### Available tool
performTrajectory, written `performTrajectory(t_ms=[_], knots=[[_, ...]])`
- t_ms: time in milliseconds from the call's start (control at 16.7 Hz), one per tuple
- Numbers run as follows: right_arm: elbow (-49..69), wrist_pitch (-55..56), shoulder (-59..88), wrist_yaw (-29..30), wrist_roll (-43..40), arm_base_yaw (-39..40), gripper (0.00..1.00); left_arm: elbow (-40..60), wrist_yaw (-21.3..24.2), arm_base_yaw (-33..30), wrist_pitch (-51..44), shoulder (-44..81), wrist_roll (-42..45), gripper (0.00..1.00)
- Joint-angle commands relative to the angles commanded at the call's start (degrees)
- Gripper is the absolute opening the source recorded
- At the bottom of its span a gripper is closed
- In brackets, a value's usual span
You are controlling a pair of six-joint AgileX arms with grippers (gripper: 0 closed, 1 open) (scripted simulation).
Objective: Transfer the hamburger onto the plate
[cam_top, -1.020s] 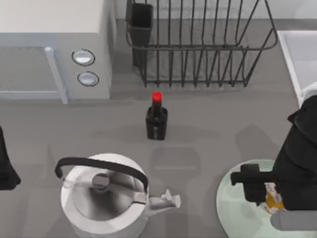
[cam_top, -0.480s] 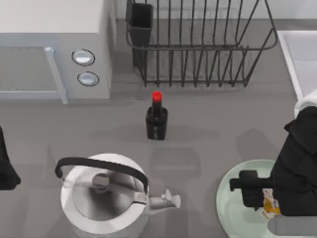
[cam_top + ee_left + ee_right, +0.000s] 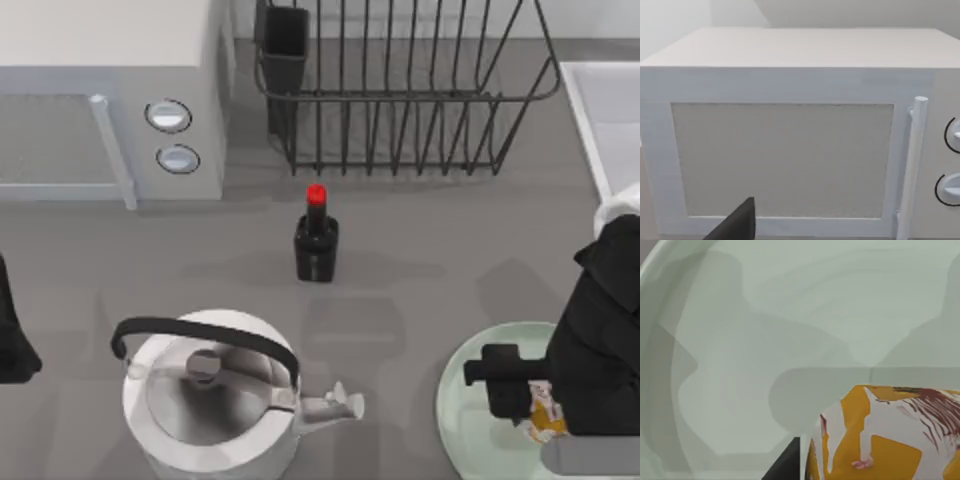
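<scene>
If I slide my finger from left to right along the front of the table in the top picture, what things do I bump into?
left arm → kettle → plate → hamburger, under the right arm

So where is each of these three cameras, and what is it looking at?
Top view: above the table, looking down on kettle, bottle, rack; right arm over the plate.
Left wrist view: on the parked left arm, facing the microwave; a dark arm part shows.
Right wrist view: looking into the plate at the hamburger.
Top and right wrist share plate and hamburger.
</scene>
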Motion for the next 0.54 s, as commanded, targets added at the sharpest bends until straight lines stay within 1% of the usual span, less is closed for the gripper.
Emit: performTrajectory(t_ms=[180,240,540], knots=[[0.0,0.0,0.0,0.0,0.0,0.0,0.98,0.0,0.0,0.0,0.0,0.0,0.0,1.0],[0.0,0.0,0.0,0.0,0.0,0.0,1.0,0.0,0.0,0.0,0.0,0.0,0.0,1.0],[0.0,0.0,0.0,0.0,0.0,0.0,1.0,0.0,0.0,0.0,0.0,0.0,0.0,1.0]])
